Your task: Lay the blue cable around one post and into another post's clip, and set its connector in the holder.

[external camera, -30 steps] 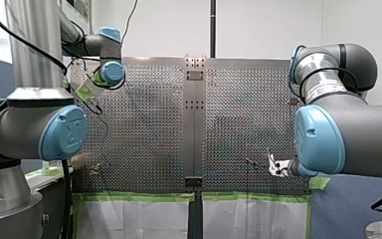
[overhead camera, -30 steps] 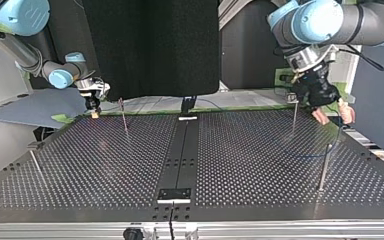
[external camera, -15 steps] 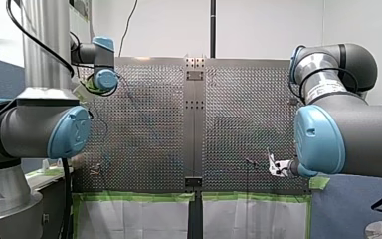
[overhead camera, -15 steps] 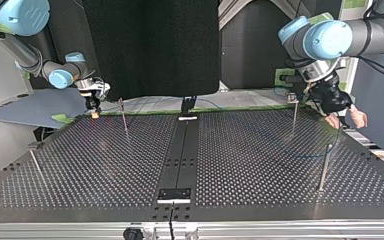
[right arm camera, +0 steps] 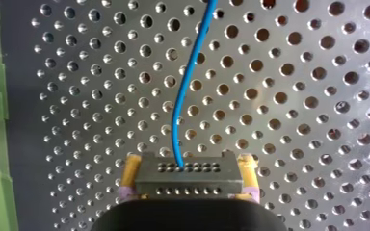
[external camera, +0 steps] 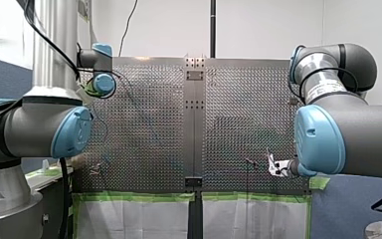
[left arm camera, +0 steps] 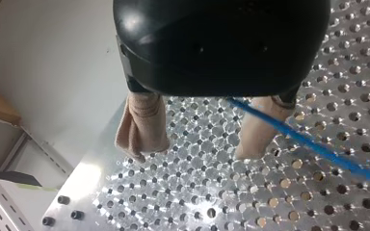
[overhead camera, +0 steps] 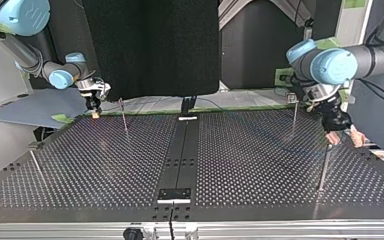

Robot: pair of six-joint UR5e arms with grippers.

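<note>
Where visible, blue cable (left arm camera: 308,142) seemingly across one pad (left arm camera: 257,130) of left claw (left arm camera: 197,151)

perforated metal table (external camera: 144,129): two panels joined by a solid centre strip (overhead camera: 180,155). a small plate (overhead camera: 174,194) sits on the strip at the top view's near edge. green tape (external camera: 134,196) runs along the table edge nearest the front view's camera, with white sheets (external camera: 139,219) hanging below it. a black panel (overhead camera: 150,45) stands behind the table in the top view. a grey-blue sheet (overhead camera: 35,107) lies at that view's left.
</note>
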